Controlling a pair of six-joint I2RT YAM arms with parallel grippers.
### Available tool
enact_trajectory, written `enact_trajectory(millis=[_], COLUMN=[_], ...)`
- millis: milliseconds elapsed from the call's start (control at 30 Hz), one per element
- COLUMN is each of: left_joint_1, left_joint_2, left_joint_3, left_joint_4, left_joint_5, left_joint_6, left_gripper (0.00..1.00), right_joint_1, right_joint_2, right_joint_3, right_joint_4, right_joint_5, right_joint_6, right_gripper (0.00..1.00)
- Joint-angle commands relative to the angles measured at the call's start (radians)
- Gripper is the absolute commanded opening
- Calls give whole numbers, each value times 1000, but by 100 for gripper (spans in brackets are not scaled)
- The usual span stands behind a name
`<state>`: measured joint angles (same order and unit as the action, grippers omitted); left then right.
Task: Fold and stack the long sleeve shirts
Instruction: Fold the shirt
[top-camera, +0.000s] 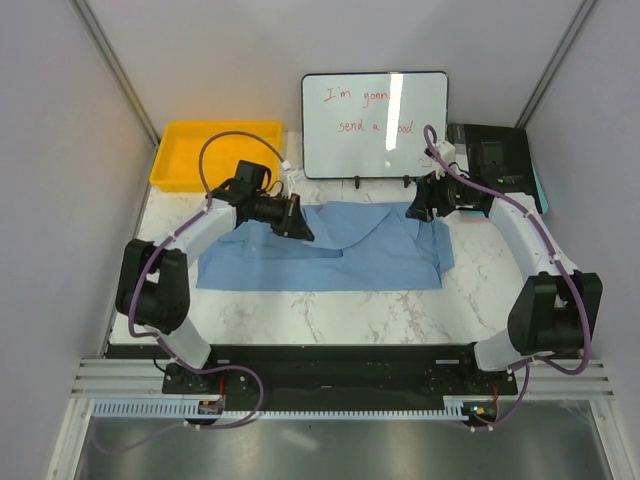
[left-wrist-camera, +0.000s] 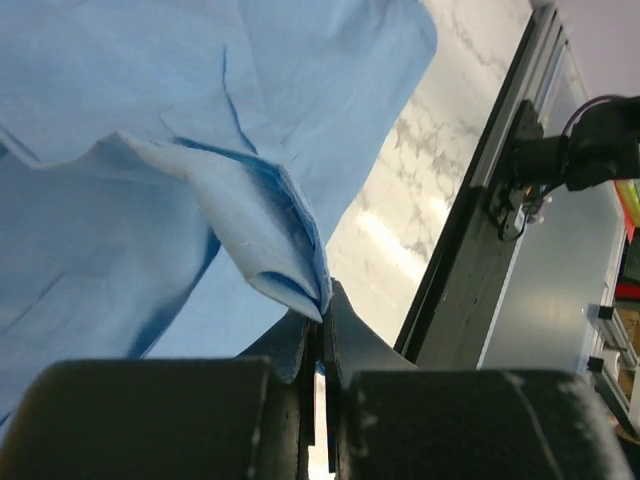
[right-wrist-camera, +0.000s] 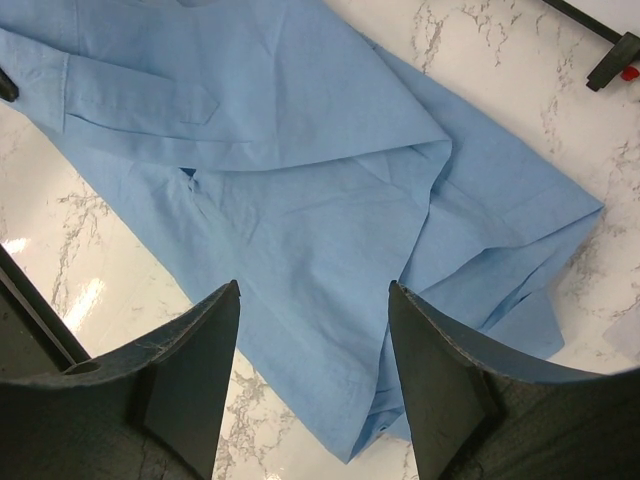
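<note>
One light blue long sleeve shirt (top-camera: 330, 250) lies spread and partly folded across the middle of the marble table. My left gripper (top-camera: 300, 225) is shut on a fold of the shirt (left-wrist-camera: 285, 265) near its upper left part and lifts that cloth a little; the pinch shows between the closed fingers (left-wrist-camera: 323, 310). My right gripper (top-camera: 418, 208) is open and empty, hovering above the shirt's far right corner. In the right wrist view the shirt (right-wrist-camera: 320, 200) lies flat between and beyond the spread fingertips (right-wrist-camera: 312, 290).
A yellow plastic tray (top-camera: 215, 155) sits at the back left. A whiteboard (top-camera: 375, 123) on black feet stands behind the shirt, one foot showing in the right wrist view (right-wrist-camera: 610, 60). A black device (top-camera: 495, 155) is at the back right. Bare marble (top-camera: 330, 315) lies in front.
</note>
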<state>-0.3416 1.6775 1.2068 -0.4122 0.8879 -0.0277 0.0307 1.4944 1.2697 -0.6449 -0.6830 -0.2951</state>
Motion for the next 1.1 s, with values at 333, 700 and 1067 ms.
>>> enact_trajectory(millis=[333,700,1067], left_joint_1=[257,387,443], left_joint_2=[41,65,131], left_joint_3=[102,123,177], left_joint_4=[-496,-648,-682], left_joint_5=[-35,-142,-208], left_joint_6=[471,637,716], left_gripper=[2,2,2], right_joint_1=[0,1,0], right_joint_2=[27,17,33], right_joint_3=[-4,-33,-47], right_joint_4=[-35,-78,-85], right_joint_5=[6,31,20], right_joint_6=[-64,-131,-144], right_gripper=[71,70,69])
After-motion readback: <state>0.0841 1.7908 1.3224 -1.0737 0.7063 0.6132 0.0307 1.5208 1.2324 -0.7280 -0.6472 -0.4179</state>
